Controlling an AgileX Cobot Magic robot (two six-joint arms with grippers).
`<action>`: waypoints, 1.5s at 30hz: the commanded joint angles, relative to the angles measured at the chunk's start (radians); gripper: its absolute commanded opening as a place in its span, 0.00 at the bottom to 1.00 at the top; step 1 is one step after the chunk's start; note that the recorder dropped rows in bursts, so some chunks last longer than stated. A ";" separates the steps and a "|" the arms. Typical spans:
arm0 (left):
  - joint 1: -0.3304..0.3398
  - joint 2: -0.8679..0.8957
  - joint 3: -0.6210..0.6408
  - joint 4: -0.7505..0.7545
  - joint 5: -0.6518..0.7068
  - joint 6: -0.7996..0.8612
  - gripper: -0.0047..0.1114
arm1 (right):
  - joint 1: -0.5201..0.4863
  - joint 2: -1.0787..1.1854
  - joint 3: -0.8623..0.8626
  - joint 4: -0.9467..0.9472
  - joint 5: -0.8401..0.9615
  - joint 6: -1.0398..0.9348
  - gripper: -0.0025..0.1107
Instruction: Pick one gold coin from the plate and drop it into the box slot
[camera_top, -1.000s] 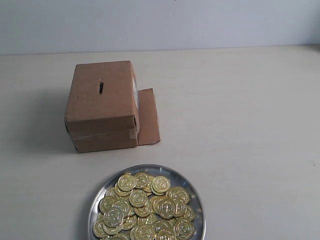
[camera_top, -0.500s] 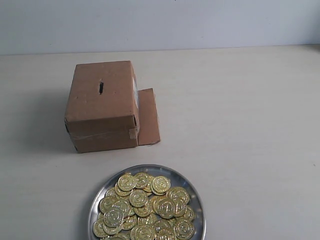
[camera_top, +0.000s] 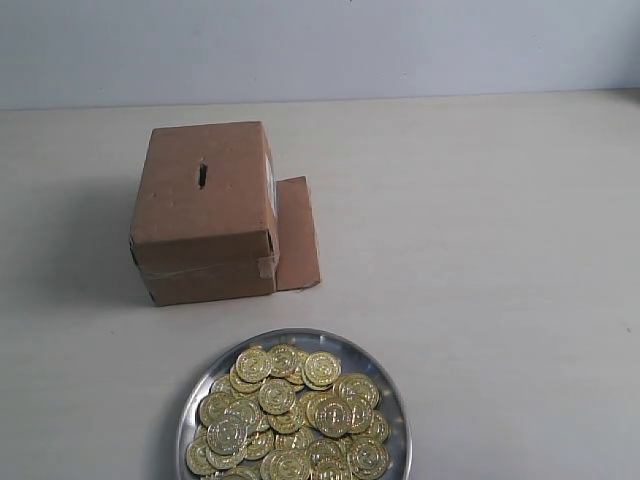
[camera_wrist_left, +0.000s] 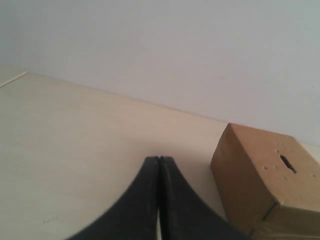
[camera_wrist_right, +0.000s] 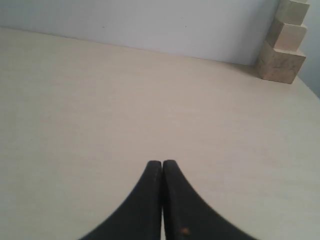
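My left claw (camera_wrist_left: 159, 160) and right claw (camera_wrist_right: 162, 163) are clenched, empty. The gold coins (camera_top: 285, 410) heaped on the plate (camera_top: 352, 350) look thin, slick; I'd pinch a top one by its edge.

One cardboard box (camera_top: 205, 210). One slot (camera_top: 202, 176) in the box top. One loose flap (camera_top: 297, 233) beside the box. One metal plate (camera_top: 330, 341) near the box. Gold coins (camera_top: 290, 420) on the plate: dozens, piled and overlapping, no exact count, heap cut by frame edge. Two grippers: left gripper (camera_wrist_left: 159, 159), right gripper (camera_wrist_right: 162, 162). At least three pale wooden blocks (camera_wrist_right: 285, 40), stacked stepwise.
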 joint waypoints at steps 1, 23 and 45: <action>0.002 -0.006 0.000 -0.090 0.116 0.083 0.04 | -0.005 -0.005 0.005 0.008 -0.014 -0.009 0.02; 0.002 -0.006 0.000 -0.106 0.150 0.283 0.04 | -0.005 -0.005 0.005 0.017 -0.046 -0.011 0.02; -0.061 -0.006 0.000 -0.109 0.151 0.281 0.04 | 0.052 -0.005 0.005 0.021 -0.048 -0.009 0.02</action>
